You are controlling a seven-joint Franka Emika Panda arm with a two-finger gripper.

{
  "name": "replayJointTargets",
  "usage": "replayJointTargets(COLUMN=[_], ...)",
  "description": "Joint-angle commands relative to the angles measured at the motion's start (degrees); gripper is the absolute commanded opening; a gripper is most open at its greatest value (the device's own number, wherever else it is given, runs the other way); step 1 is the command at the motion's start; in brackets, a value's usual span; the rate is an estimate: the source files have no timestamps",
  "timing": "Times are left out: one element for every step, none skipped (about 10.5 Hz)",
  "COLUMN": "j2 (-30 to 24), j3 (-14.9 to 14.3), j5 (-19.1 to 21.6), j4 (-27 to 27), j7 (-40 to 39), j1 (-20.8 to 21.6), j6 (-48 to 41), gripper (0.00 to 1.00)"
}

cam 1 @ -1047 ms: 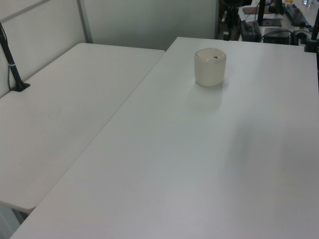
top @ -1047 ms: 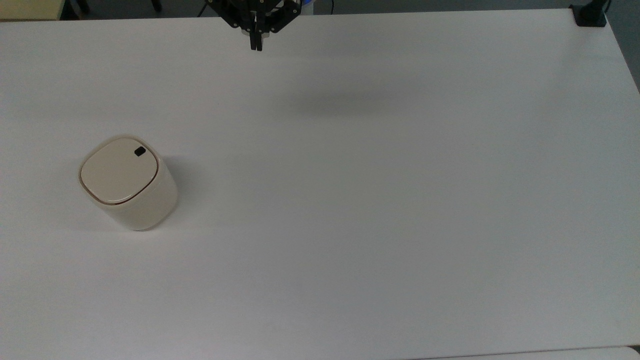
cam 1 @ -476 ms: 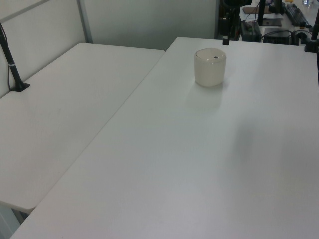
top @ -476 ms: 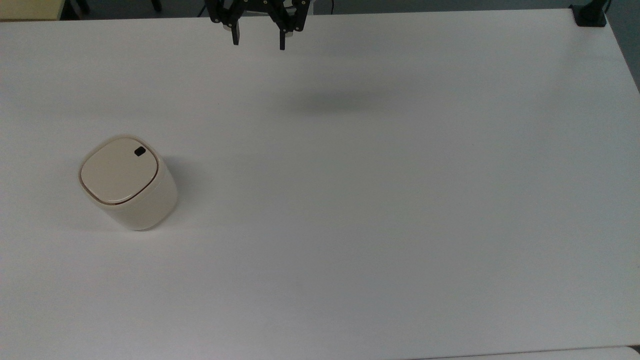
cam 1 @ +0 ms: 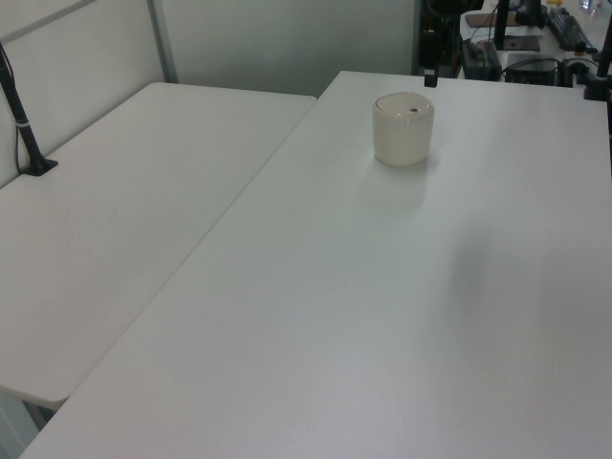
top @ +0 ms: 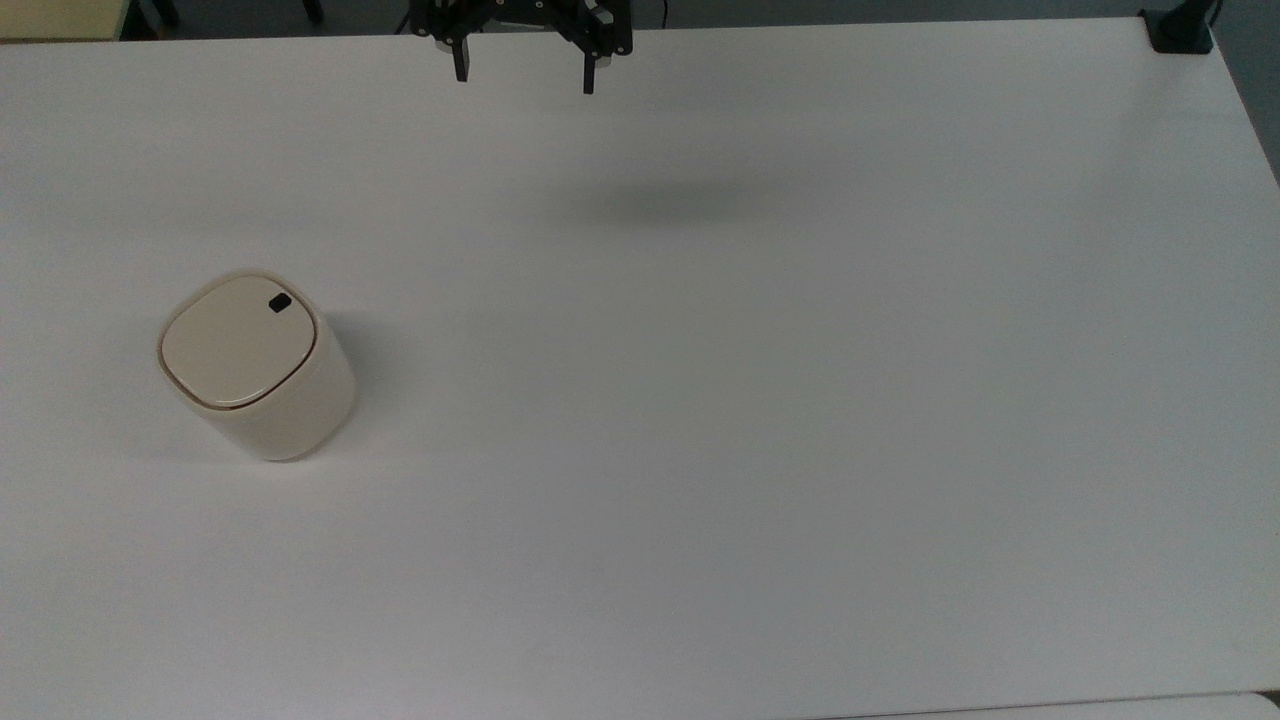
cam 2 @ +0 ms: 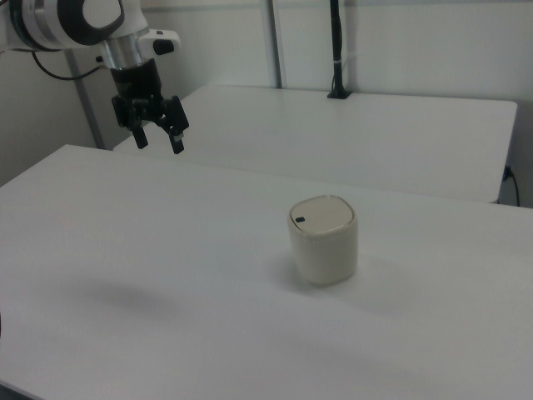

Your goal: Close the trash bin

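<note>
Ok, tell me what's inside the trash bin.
The trash bin has its flat lid down, black button on top. The lid covers the inside, so its contents cannot be seen.

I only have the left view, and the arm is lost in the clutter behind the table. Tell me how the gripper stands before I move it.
Observer: In the top view the gripper is open, its fingers spread wide apart.
Operator: Give me its height.
Observer: The right view shows it hanging well above the table, apart from the trash bin.
Operator: Now check the lid from above.
Observer: In the top view the lid lies flat on the bin's rim all round, with only a thin brown seam showing. It looks closed.
</note>
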Motion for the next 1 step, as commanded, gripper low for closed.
replayJointTargets(j2=[-1.4], j3=[-0.66], j5=[0.66], j4=[-0.97], j7=[-1.04], j1=[0.4], j6=[-0.51], gripper=[1.0])
